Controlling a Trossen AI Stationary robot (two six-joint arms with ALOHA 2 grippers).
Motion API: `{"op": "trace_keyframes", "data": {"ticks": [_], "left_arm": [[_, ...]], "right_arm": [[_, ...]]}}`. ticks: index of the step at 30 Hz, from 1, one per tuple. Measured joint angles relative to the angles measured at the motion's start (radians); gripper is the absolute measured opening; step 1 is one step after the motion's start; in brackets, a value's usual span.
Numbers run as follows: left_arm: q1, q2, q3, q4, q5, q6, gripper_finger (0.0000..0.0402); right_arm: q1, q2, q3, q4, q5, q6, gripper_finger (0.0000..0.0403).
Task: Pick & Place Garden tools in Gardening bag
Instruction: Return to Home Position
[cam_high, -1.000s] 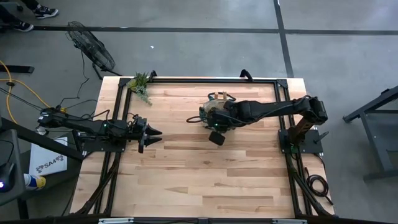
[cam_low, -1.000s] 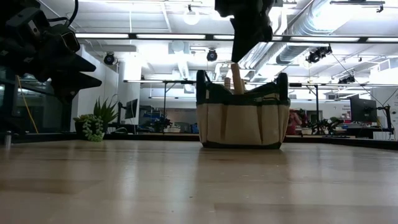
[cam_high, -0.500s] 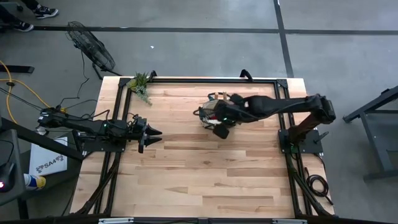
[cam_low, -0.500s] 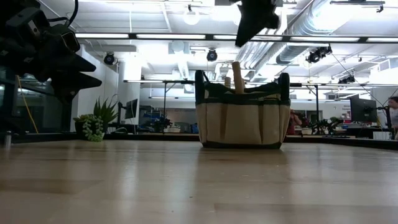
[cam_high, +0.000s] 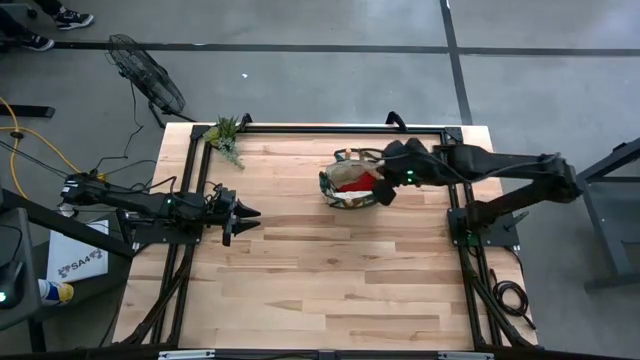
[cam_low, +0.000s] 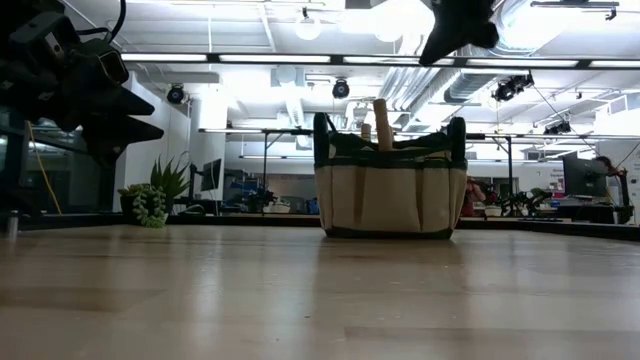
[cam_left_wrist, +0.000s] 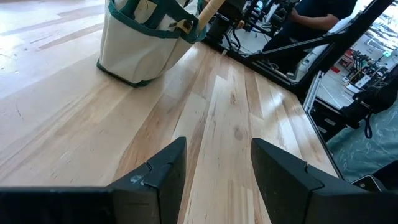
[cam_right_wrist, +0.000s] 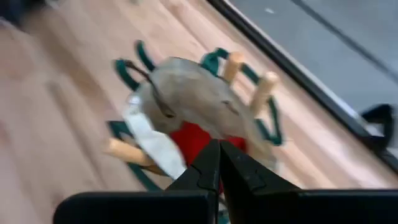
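Note:
The tan gardening bag (cam_high: 347, 186) with green trim stands on its base on the far right part of the table. A red glove (cam_right_wrist: 198, 139) lies inside it, and wooden tool handles (cam_right_wrist: 234, 65) stick up over its rim (cam_low: 381, 122). My right gripper (cam_high: 385, 193) hangs shut above the bag's right side, touching nothing; it shows high over the bag in the low view (cam_low: 455, 30) and over the glove in its wrist view (cam_right_wrist: 219, 150). My left gripper (cam_high: 250, 212) waits open above the table's left side, pointing toward the bag (cam_left_wrist: 146, 37).
A green plant sprig (cam_high: 228, 136) lies at the far left corner. A black frame rail (cam_high: 330, 129) runs along the table's far edge and sides. The right arm's base (cam_high: 485, 225) stands at the right edge.
My right gripper has risen from just above the bag and drawn back toward the table's right edge, rolling a little and staying shut. The bag's opening, covered by the gripper before, now shows the red glove. The bag has not moved.

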Motion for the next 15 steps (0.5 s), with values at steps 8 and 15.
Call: {"op": "trace_keyframes", "data": {"ticks": [8,15], "left_arm": [[0.000,0.000,0.000,0.000,0.000,0.000,0.0175],[0.000,0.000,0.000,0.000,0.000,0.000,0.0175]], "right_arm": [[-0.097,-0.249,-0.325,0.307,-0.309,-0.005,0.0002],[-0.204,-0.439,-0.559,0.445,-0.451,0.004,0.0002]]}}
